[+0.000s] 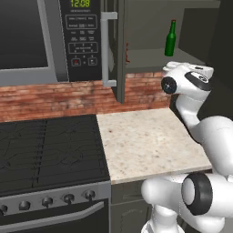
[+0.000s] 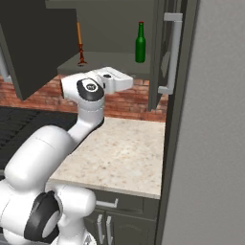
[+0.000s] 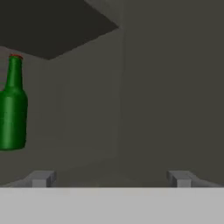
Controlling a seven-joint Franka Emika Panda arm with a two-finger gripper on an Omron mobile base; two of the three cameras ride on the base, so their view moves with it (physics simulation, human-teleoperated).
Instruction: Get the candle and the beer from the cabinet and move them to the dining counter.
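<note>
The gripper [image 3: 109, 178] stands wide apart and holds nothing; its two fingertips [image 3: 41, 178] rise at the bottom of the hand view with bare cabinet interior between them. It points into the open cabinet [image 2: 110, 60], level with the shelf. In the right base view the hand [image 2: 114, 80] sits just in front of and slightly below the shelf's front edge.

The beer [image 3: 13, 105] stands upright on the cabinet shelf, left of the gripper in the hand view and apart from both fingertips. In the right base view the beer [image 2: 140, 43] stands toward the right part of the shelf, above and right of the hand; in the left base view the beer [image 1: 170, 38] stands upright on the shelf above the arm's wrist.

The candle [image 2: 80, 44] stands upright in its dark red holder at the left part of the shelf, well apart from the beer, partly behind the edge of the open left door [image 2: 33, 43]. The right door [image 2: 165, 52] also stands open, its pale handle [image 2: 171, 52] facing the camera.

Below the cabinet lies a beige counter [image 1: 145, 141] against a brick wall [image 1: 50, 100]. A black stove [image 1: 45, 150] abuts the counter on the left, with a microwave [image 1: 41, 41] above it.
</note>
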